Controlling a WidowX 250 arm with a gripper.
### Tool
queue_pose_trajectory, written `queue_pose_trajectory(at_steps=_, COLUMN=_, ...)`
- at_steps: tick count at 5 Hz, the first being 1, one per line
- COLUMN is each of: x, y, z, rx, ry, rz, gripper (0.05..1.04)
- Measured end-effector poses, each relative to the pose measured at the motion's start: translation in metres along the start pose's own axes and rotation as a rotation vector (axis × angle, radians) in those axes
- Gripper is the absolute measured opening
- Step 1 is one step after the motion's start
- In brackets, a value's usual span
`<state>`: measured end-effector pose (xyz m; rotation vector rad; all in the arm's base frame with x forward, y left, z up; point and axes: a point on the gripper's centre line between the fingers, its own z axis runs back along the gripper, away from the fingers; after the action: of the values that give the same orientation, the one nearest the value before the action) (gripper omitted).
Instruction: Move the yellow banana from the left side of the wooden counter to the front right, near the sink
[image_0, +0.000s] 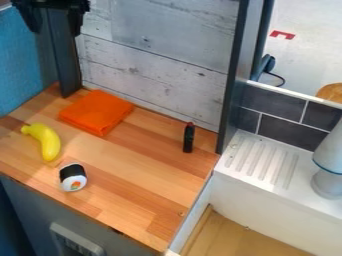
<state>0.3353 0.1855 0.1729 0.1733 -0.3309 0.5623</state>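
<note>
Black gripper (52, 19), jaws apart, above table's (137, 167) back left corner. Orange cloth (97, 112), folded, near that corner. Banana (45, 142), left. Sushi roll (73, 177), near front edge. Black bottle (189, 138), near back right corner.

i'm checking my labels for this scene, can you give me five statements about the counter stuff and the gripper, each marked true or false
1. The orange cloth lies on the wooden counter. True.
2. The yellow banana touches the orange cloth. False: there is a gap between them.
3. The sushi roll is nearer the yellow banana than the black bottle is. True.
4. The gripper holds the sushi roll. False: the sushi roll sits on the wooden counter.
5. The black bottle has a red top. True.
</note>
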Motion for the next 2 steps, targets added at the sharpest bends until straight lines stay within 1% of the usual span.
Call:
queue_pose_trajectory(at_steps=1, x=-0.005, y=-0.002, z=-0.011, rx=0.001, ry=0.034, rz=-0.008, gripper=1.001)
queue_pose_trajectory(at_steps=2, x=-0.015, y=-0.008, z=-0.028, rx=-0.031, ry=0.031, rz=-0.133, gripper=1.001)
